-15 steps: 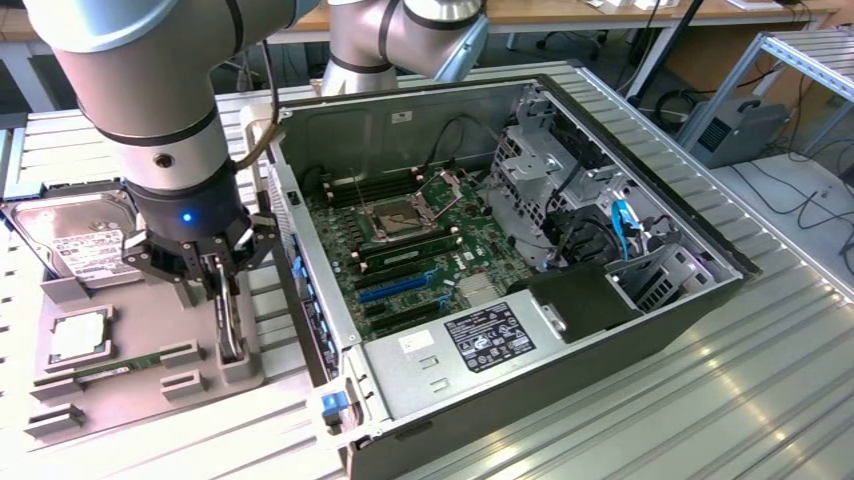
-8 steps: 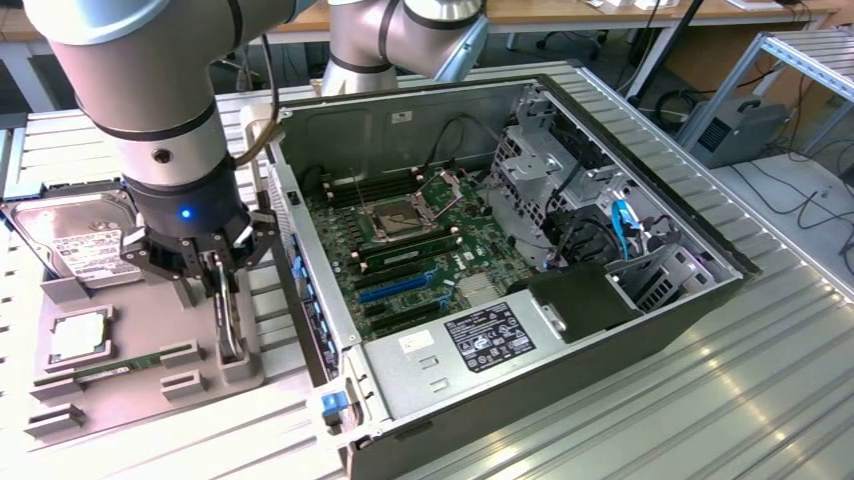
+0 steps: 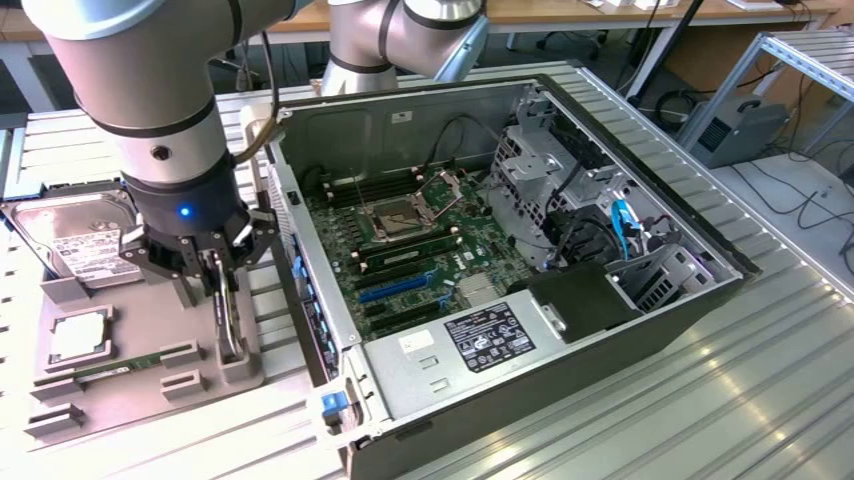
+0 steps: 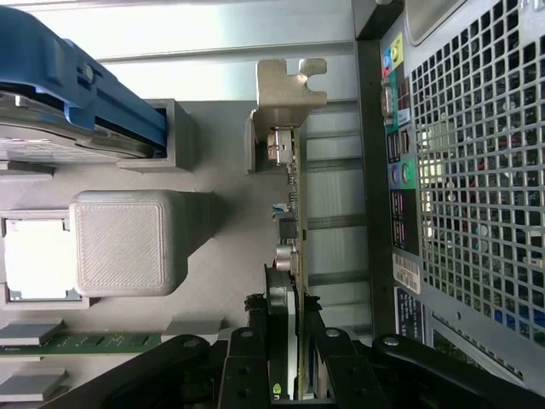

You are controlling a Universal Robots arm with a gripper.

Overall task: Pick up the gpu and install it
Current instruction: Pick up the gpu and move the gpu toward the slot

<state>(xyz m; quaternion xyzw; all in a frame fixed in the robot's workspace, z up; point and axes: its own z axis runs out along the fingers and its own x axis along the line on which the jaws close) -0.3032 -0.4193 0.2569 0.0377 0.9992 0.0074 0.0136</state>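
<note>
Though the tray (image 3: 127, 405) hides its lower edge, the gpu (image 4: 294, 204) sits pinched (edge-on) between the closed fingers (image 4: 247, 358).

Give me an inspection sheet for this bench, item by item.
Surface: slatted metal table carrying a grey tray and an open PC case.
Job's things: gpu stands on edge in a tray holder, beside the case.
Clutter: hard drive, CPU and memory stick on the tray.
Grippers: gripper low at the gpu.
Cables: blue cable and black ones inside the case.
Surroundings: metal rack, floor cables.
</note>
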